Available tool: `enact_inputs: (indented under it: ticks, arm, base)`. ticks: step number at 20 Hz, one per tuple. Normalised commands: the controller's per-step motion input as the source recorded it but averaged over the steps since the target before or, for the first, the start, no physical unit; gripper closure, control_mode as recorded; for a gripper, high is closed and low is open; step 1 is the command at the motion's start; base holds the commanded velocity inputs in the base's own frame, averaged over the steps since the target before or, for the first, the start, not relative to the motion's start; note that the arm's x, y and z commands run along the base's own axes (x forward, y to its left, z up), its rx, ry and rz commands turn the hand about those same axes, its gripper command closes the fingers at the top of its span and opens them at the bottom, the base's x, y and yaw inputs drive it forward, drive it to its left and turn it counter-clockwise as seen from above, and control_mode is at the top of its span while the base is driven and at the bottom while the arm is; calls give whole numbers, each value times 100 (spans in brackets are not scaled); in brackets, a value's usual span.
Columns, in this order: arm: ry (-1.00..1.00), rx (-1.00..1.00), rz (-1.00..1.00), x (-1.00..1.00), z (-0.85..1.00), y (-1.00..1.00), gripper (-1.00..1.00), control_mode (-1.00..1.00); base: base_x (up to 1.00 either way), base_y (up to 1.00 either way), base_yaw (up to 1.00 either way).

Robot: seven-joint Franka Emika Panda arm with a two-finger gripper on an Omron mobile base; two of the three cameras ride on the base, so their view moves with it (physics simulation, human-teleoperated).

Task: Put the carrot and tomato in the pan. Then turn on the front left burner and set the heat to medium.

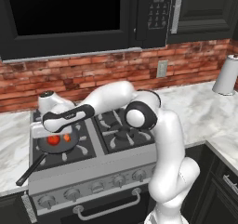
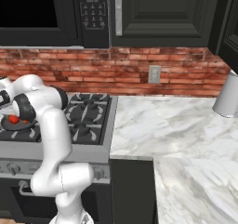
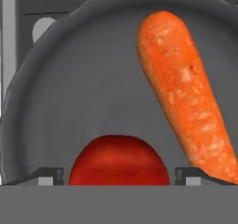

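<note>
End effector [image 3: 119,176] low over pan [image 3: 69,93], fingers spread wide either side of tomato [image 3: 119,161], not pinching it. Tomato on pan floor between fingertips. Carrot [image 3: 186,86] beside one fingertip, slanting toward far rim. Bare pan floor on other side. Pan on stove [image 1: 111,172], handle [image 1: 30,170] over front edge.
</note>
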Motion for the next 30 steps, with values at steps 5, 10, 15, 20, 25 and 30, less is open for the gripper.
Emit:
enact_inputs:
  ticks: [5, 10, 15, 20, 25, 30]
  arm:
    - [-12, 0, 0, -13, 36, 0, -100, -100]
    - [-13, 0, 0, -40, 28, 0, -100, -100]
    - [-16, 0, 0, -68, 17, 0, -100, -100]
    - [-18, 2, 0, -75, 9, 0, -100, -100]
    - [-21, 6, 0, -74, 16, 0, -100, -100]
    - [-16, 5, -1, -61, 1, -6, -100, -100]
  base:
    - [0, 0, 0]
    - [0, 0, 0]
    - [0, 0, 0]
    - [0, 0, 0]
    - [0, 0, 0]
    - [0, 0, 0]
